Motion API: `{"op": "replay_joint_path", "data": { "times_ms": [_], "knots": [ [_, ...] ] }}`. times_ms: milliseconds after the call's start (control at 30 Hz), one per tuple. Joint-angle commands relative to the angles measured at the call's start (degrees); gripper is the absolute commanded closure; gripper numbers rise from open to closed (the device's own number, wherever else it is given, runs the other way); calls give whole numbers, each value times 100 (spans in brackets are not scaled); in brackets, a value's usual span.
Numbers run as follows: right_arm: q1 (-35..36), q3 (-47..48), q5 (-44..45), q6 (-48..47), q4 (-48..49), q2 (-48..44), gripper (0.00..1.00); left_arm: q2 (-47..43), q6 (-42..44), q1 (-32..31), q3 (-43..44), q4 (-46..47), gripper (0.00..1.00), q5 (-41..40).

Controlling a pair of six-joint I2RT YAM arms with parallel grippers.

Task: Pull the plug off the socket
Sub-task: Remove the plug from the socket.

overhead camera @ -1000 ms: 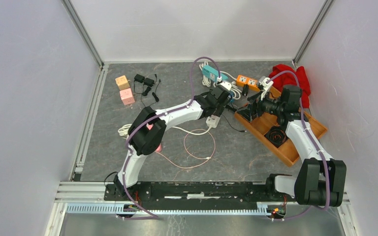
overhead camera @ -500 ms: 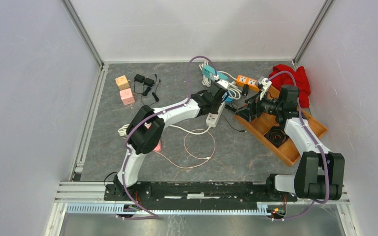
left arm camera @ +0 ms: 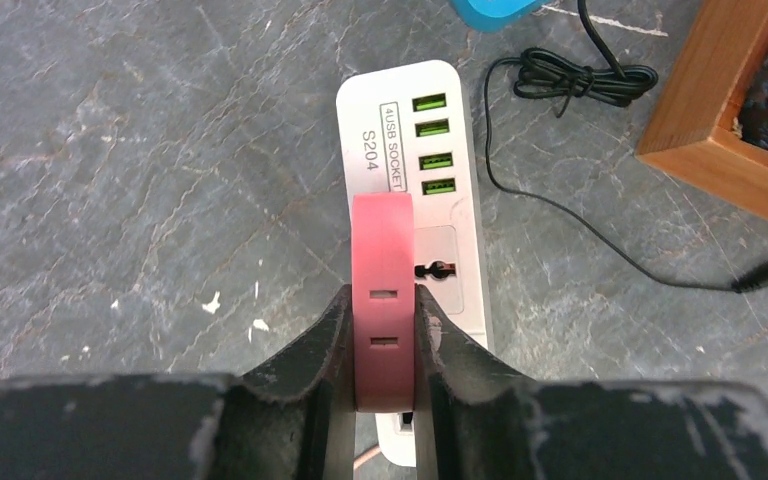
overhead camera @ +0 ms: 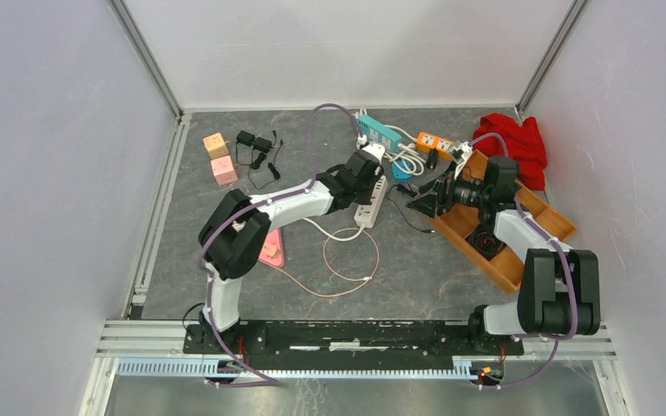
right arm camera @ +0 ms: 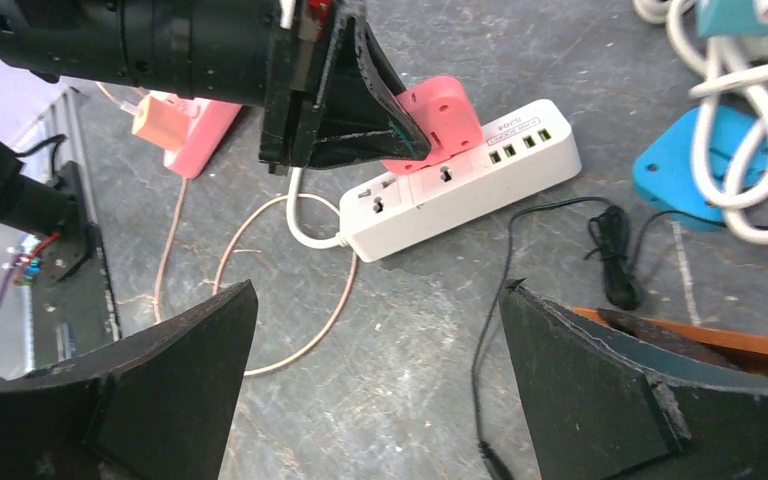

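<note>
One pink plug (left arm camera: 383,300); two cubes (overhead camera: 215,143) — one tray (overhead camera: 562,229); one cloth (overhead camera: 529,143).

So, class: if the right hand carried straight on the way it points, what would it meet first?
Most likely the white power strip, near its corded end, below the pink plug. Depth is unclear; the thin black cable may come first.

The top camera looked down from above and behind the arm bases, far enough off to take in the whole table (overhead camera: 186,225). The left wrist camera looked steeply down, very close over the strip (left arm camera: 400,130). The right wrist camera faced left, obliquely downward, farther back. All three shared the strip and the plug (right arm camera: 440,115).
</note>
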Motion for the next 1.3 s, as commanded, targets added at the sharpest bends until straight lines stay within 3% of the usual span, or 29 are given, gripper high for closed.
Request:
{"op": "replay_joint_path", "data": {
  "times_ms": [0, 233, 467, 600, 1033, 1267],
  "knots": [
    [217, -231, -109, 944, 1007, 77, 2, -872, -379, 28, -391, 909, 98, -156],
    [695, -847, 291, 2613, 2666, 393, 2, -1686, -1152, 29, -1328, 1921, 98, -209],
    [1155, -892, 961, 3060, 2601, 607, 2, -2193, -1888, 34, -2104, 2687, 98, -246],
    [1283, -1131, 1088, 3423, 3157, 724, 2, -2328, -2129, 14, -2335, 2926, 98, -167],
    [1522, -1510, 1246, 3898, 4303, 1080, 2, -2390, -2426, -198, -2539, 3228, 98, 37],
    [1531, -1528, 1288, 3964, 4327, 1171, 2, -2306, -2509, -482, -2542, 3417, 98, -165]
  ]
}}
